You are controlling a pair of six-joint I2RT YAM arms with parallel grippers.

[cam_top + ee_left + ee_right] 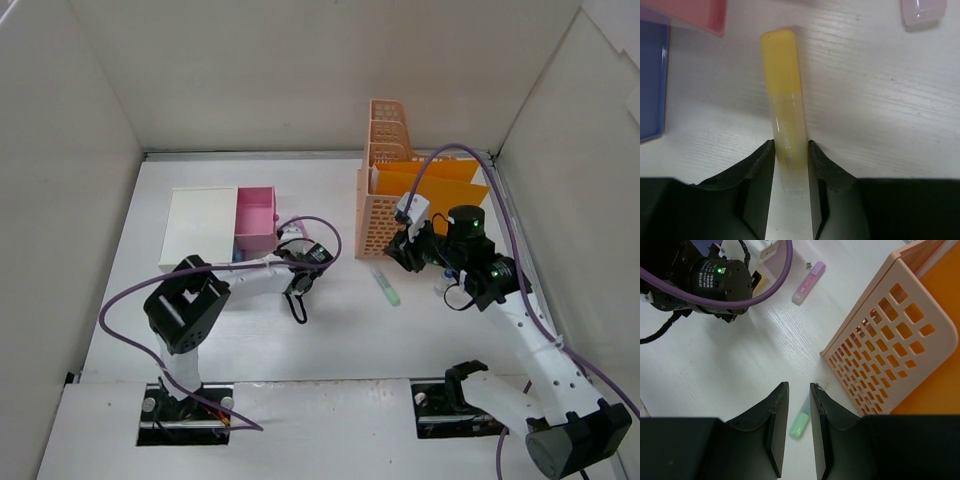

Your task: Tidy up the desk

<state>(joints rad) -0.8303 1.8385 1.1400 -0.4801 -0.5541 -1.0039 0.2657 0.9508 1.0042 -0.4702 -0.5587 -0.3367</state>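
The desk point(330, 340) is the white tabletop. A yellow highlighter point(782, 75) lies flat on it, and my left gripper point(790, 145) is shut on its clear end, both fingers touching its sides. From above, that gripper point(298, 300) sits just in front of the drawer unit. A green highlighter point(801, 424) lies on the desk beside the basket. My right gripper point(799, 385) hovers well above it with its jaws a narrow gap apart and nothing between them. The top view shows the green highlighter point(386, 285) just below that gripper point(398, 255).
A white drawer unit point(203, 225) with an open pink drawer point(255, 215) stands at the left. A peach lattice basket point(385, 200) holding orange folders point(440, 180) stands at the back right. A pink highlighter point(808, 282) lies near the left arm. White walls enclose the desk.
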